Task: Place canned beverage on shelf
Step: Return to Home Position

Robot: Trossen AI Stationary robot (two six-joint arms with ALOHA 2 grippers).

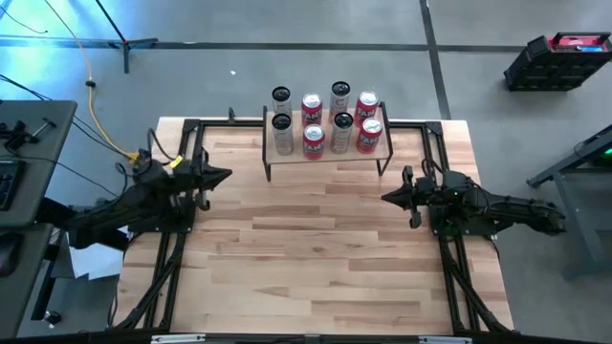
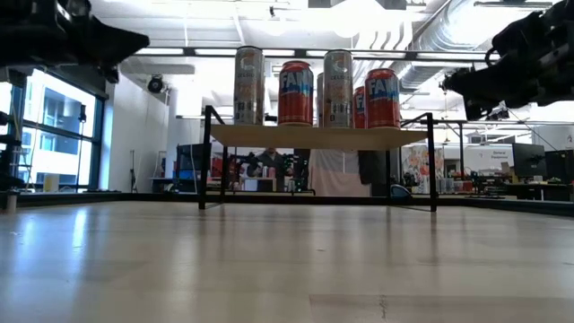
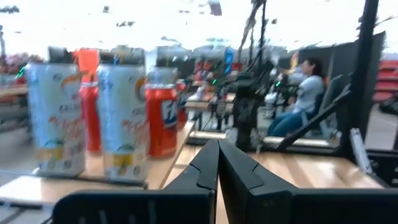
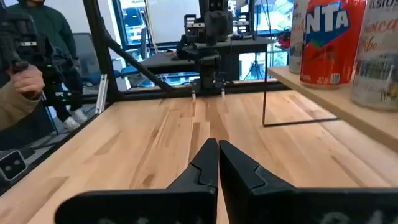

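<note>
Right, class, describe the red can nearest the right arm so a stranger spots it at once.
On the wooden table, find the low shelf at the far edge, carrying two rows of cans. In the row nearer the arms, the red can is the end one on the side of the right arm, beside a white can.

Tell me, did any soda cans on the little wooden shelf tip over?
None tipped. The red and white soda cans stand straight on the light wooden shelf.
</note>
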